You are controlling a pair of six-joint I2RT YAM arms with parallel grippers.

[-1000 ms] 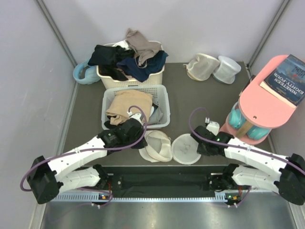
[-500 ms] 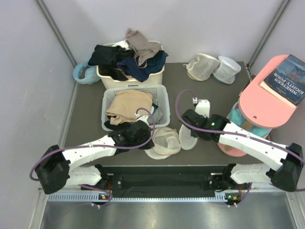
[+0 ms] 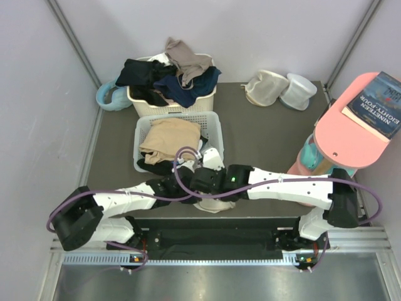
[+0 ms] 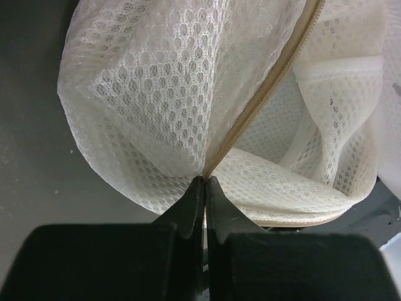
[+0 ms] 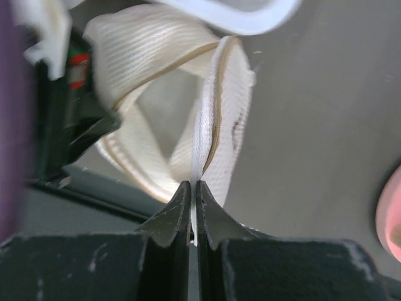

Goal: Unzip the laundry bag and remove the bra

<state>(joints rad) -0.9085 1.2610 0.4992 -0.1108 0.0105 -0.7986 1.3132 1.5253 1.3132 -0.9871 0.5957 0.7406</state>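
Bag: laundry bag (image 4: 163,94) at near edge of table (image 3: 269,144), mid (arms hide most of it).
L side: left tool (image 4: 205,183) pinched tight on bag's zip (image 4: 270,94) line.
R side: right tool (image 5: 193,188) pinched tight on bag's rim.

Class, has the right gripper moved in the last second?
Yes. The right gripper has swung left, away from the pink stand, ending by the white basket's near edge.
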